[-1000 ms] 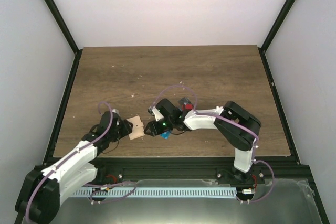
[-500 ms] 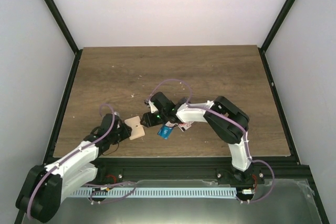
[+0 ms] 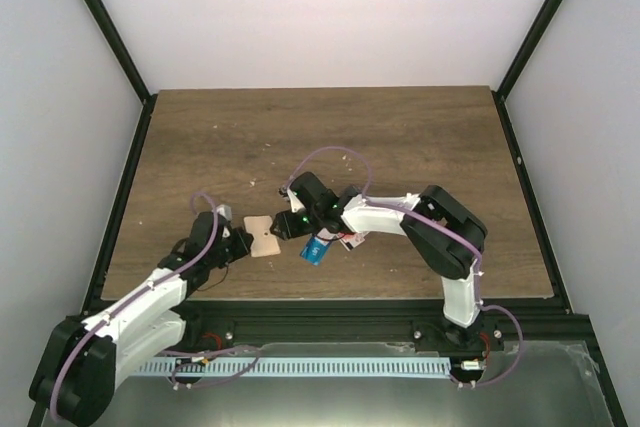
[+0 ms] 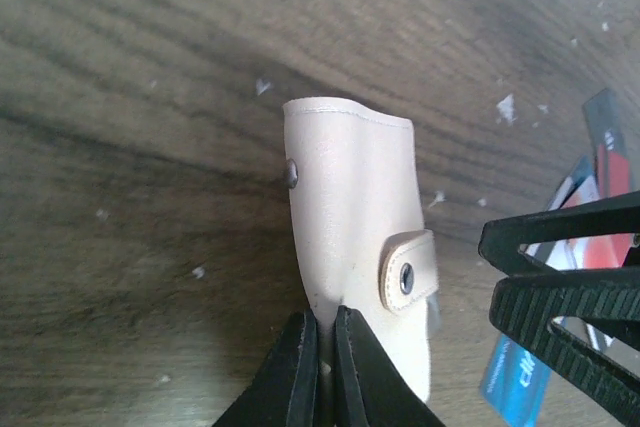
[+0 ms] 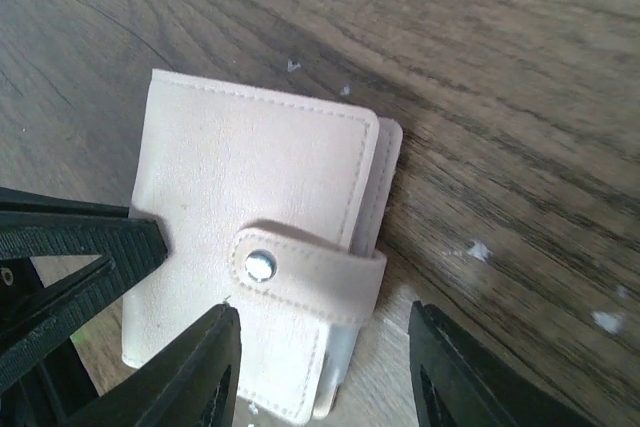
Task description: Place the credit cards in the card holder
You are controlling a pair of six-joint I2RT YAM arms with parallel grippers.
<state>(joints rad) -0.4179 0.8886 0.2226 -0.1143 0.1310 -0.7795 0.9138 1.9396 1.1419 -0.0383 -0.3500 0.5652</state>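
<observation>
At the front of the table (image 3: 400,137), we find the left gripper (image 4: 322,372) clamped on the card holder (image 4: 355,237). The right gripper (image 5: 325,357) hovers, jaws apart, over its snap tab (image 5: 305,272). Credit cards (image 3: 322,245) lie just beside. We judge that unsnapping comes next.

A brown wood-grain tabletop (image 3: 400,137) filled the enclosure, its planks running side to side. Small pale specks (image 4: 506,107) lay scattered on the wood. Plain white walls closed it in at the back (image 3: 320,17), the left (image 3: 50,147) and the right (image 3: 590,147). Black metal posts (image 3: 105,22) rose slanting from the far corners, and a black rail (image 3: 330,312) ran along the near edge. Below it sat a white slotted strip (image 3: 340,365) on a dull grey metal sheet (image 3: 540,387). The light was soft and even, brightest on the back wall.
</observation>
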